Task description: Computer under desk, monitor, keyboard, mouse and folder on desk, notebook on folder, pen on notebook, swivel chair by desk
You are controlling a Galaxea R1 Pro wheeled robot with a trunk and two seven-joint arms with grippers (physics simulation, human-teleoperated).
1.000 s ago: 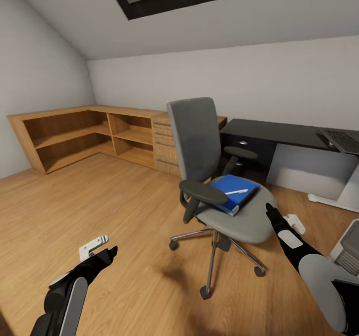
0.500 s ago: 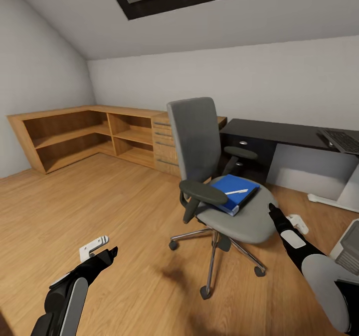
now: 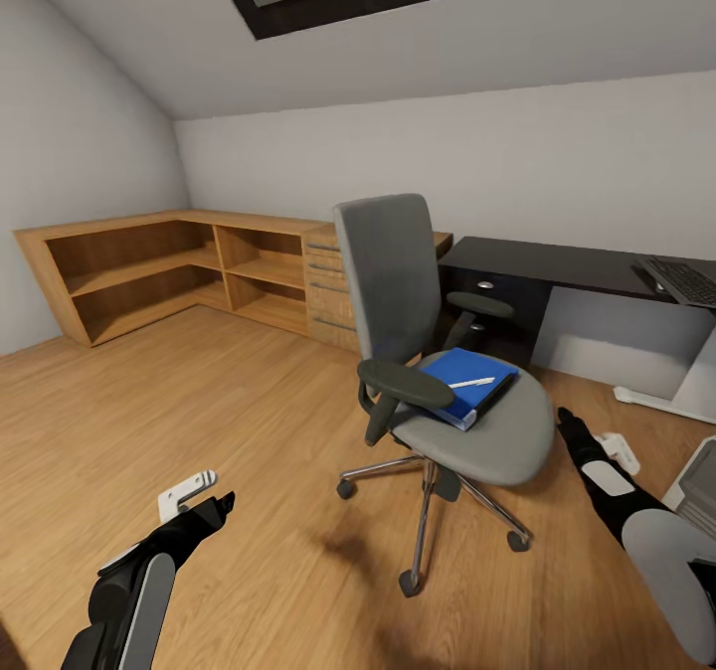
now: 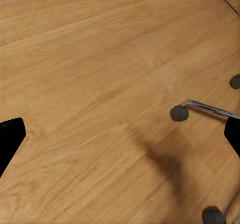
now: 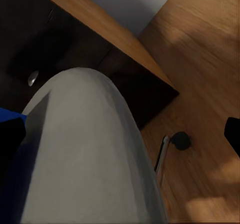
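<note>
The table (image 3: pixel 557 262), a glossy black top with a drawer unit, stands well beyond both hands against the far wall, with the keyboard (image 3: pixel 684 282) lying on it toward the right end. The swivel chair (image 3: pixel 428 352) sits on the wooden floor (image 3: pixel 199 412) between the two hands, nearer the right one, its grey seat carrying the folder (image 3: pixel 467 384) with the pen (image 3: pixel 471 383) lying across the top; whether a notebook lies between them cannot be told. The right arm reaches forward and low, and the right hand (image 3: pixel 572 423) hovers just beside the seat's outer edge, apart from it; its wrist camera looks along the grey seat (image 5: pixel 85 154) with a sliver of blue at one side, and the dark fingertips at the picture's edges stand wide apart, so the hand is released. Compared with a second ago this hand has drawn back and outward, away from the seat. The left arm has stayed put, angled forward over bare floor, with the left hand (image 3: pixel 214 506) well apart from the chair base (image 4: pixel 200 109), its fingers likewise spread and empty
</note>
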